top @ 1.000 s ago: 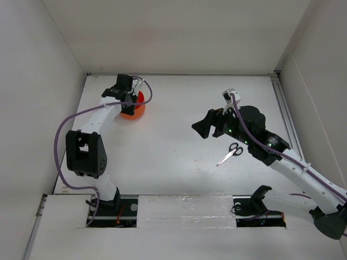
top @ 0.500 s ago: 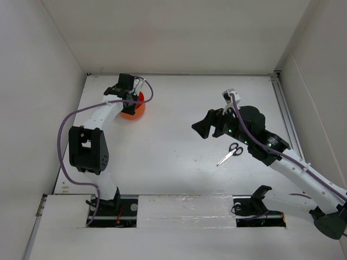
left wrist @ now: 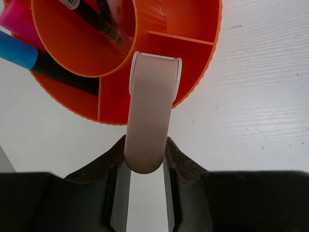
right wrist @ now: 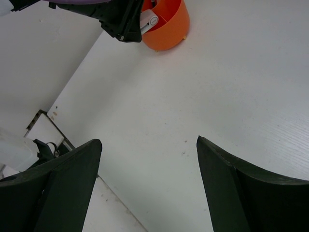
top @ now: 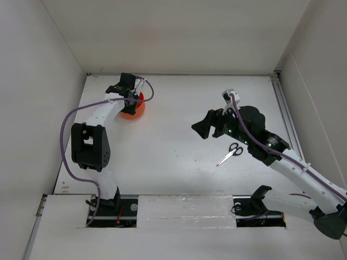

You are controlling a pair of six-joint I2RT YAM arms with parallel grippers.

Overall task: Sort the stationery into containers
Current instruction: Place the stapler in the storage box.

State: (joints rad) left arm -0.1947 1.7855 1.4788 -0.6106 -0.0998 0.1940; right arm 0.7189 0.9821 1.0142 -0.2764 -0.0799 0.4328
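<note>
Two arms are bolted at the near edge of the table (top: 173, 173). Closest to that edge, right of the table's middle, the black-handled scissors (top: 230, 153) lie flat, blades pointing toward the near left corner, with nothing touching them. Just beyond them the right gripper (top: 203, 130) hangs above the table's middle, jaws spread wide and holding nothing; its wrist view shows only bare table between the fingers. Toward the far left corner the round orange organiser (top: 134, 112) stands upright. The left gripper (left wrist: 145, 151) is poised over its rim, clenched on a pale pink flat piece (left wrist: 148, 111) with a white-rimmed end; the kind of item cannot be told for certain, possibly an eraser. That white-rimmed end sits at an outer compartment, close against the wall of the centre well. Dark pens (left wrist: 96, 21) lean in the centre well. A blue-capped highlighter (left wrist: 19, 52) and a pink-capped one (left wrist: 17, 17) project from the outer ring.
</note>
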